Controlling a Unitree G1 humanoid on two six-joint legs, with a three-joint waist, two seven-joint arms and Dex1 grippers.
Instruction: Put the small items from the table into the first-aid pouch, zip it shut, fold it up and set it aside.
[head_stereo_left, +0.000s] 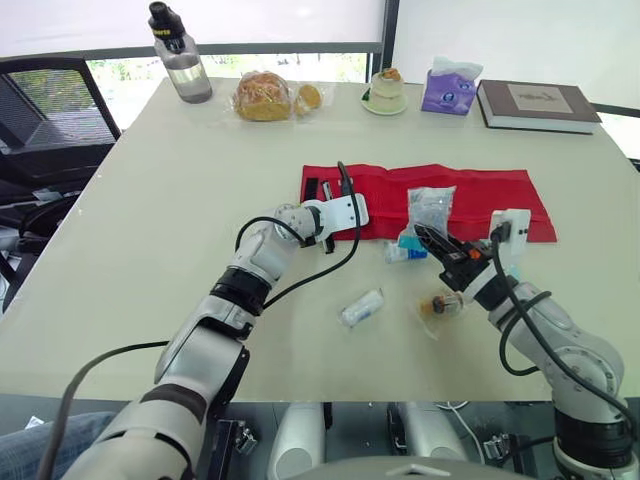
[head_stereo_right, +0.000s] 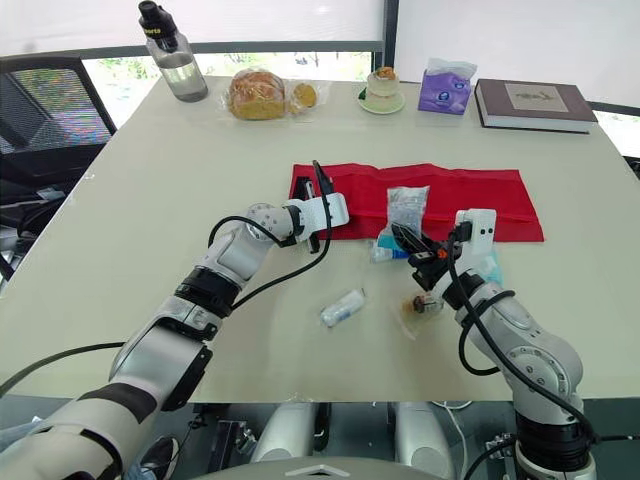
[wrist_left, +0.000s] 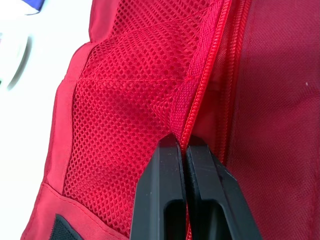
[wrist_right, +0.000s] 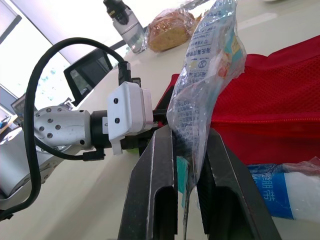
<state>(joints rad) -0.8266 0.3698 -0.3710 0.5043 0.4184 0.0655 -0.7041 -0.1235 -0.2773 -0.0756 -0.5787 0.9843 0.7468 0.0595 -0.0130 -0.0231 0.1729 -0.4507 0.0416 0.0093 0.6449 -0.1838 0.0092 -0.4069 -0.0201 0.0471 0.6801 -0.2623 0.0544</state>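
Red fabric marks the first-aid pouch (head_stereo_left: 470, 195), lying unfolded and flat on the table (head_stereo_left: 150, 250). From the head view we see the left arm reaching to the pouch's left end, while the right gripper (head_stereo_left: 428, 238) pinches a clear plastic packet (head_stereo_left: 431, 205) and holds it upright at the pouch's near edge. Just beside that gripper a blue-and-white tube (head_stereo_left: 403, 252) lies on the table. Nearer us lie a small wrapped roll (head_stereo_left: 362, 307) and a wrapped brown item (head_stereo_left: 440, 305). Along the far edge we see a water bottle (head_stereo_left: 182, 60), bagged bread (head_stereo_left: 263, 97), a tissue pack (head_stereo_left: 450, 88) and a book (head_stereo_left: 537, 104). In the left wrist view, the left gripper (wrist_left: 186, 142) has its fingers pressed together on the pouch's zipper edge (wrist_left: 200, 100), beside a mesh pocket (wrist_left: 125, 110). In the right wrist view, the right gripper's two fingers clamp the packet's lower end, with the red pouch behind it and the tube lying close by.
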